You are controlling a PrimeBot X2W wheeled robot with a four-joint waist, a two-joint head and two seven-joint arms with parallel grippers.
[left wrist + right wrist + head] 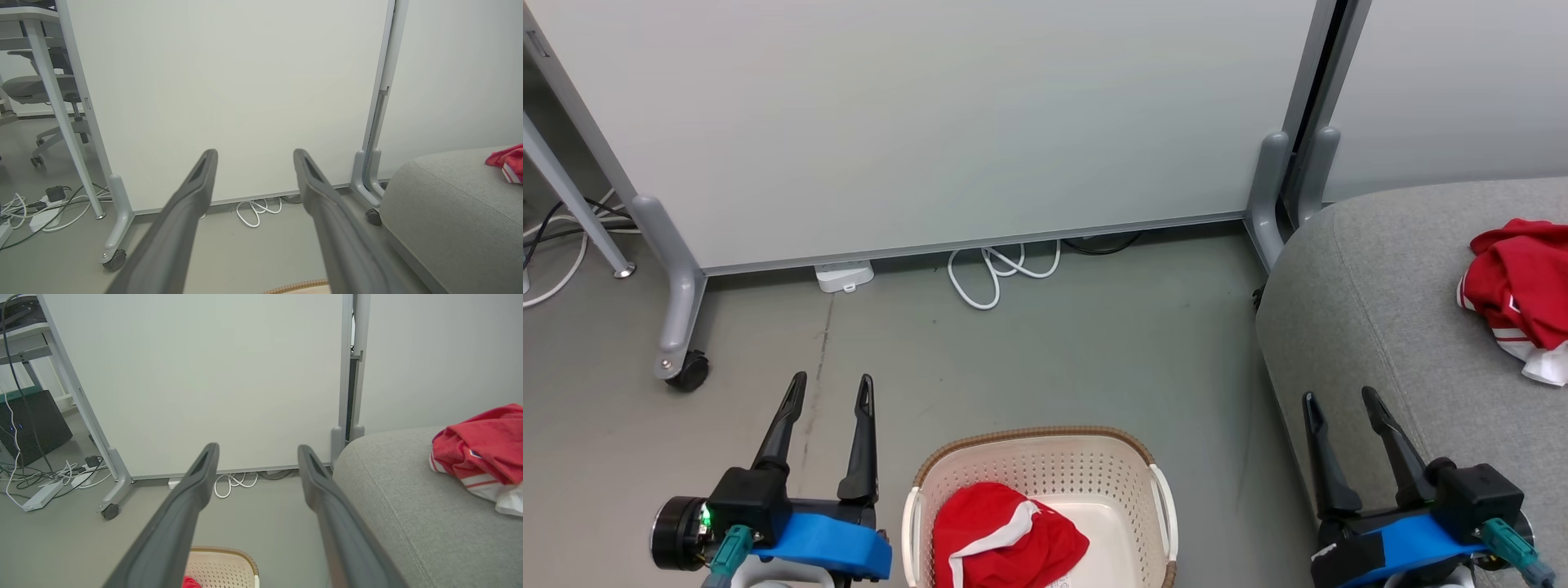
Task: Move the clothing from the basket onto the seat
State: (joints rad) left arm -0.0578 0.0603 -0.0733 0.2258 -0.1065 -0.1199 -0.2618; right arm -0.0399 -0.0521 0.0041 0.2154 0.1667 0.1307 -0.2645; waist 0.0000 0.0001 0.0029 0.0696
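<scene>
Grey floor (1045, 351) runs up to a white partition (931, 122) on castors, with a loop of white cable (996, 273) lying at its foot. At the right stands the grey seat (1372, 310), and one red garment (1523, 286) already lies crumpled on its cushion, well back from the near edge. Close in front of the robot sits the basket (1033, 433), and the second red garment (1001, 539) lies bunched in its left half, white trim showing. The job looks about half done: one piece is across, and one is left to lift out and carry over. The left gripper (833, 380) hangs over the floor just left of the basket, its two fingers spread wide with nothing between them. The right gripper (1338, 395) hovers by the seat's near edge, likewise spread wide and empty. Neither touches the cloth, so the next step is likely a reach down into the basket
</scene>
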